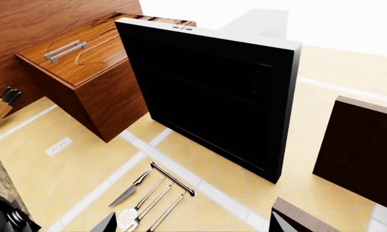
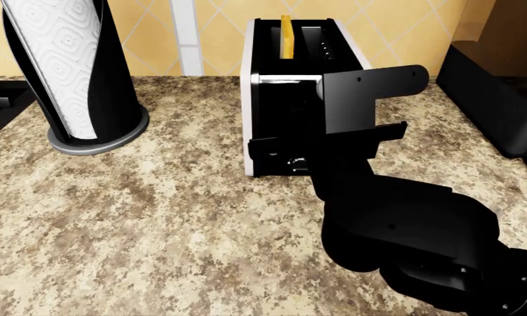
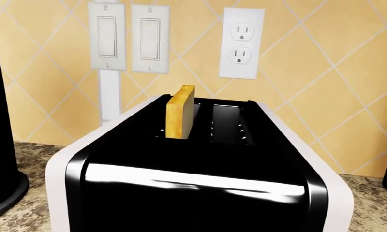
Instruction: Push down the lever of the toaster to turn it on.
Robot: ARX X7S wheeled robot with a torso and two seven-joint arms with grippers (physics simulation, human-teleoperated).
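Observation:
The toaster (image 2: 334,52) stands at the back of the counter with white sides and a glossy black top. A slice of toast (image 2: 286,36) sticks up from one slot. My right arm reaches across the toaster's black front, and my right gripper (image 2: 286,157) is pressed close to that face. Its jaws are hidden by the arm. The lever is hidden behind the arm and gripper. The right wrist view shows the toaster (image 3: 200,188) and toast (image 3: 180,111) from very close, with no fingers in view. My left gripper (image 1: 193,227) is open and empty, pointing away from the toaster.
A tall black holder with a white paper roll (image 2: 70,66) stands left of the toaster. A black coffee machine (image 2: 500,99) is at the right edge. The speckled counter (image 2: 158,217) extends in front. The left wrist view shows a black panel (image 1: 213,92), wooden cabinet (image 1: 90,63) and utensil rail (image 1: 161,193).

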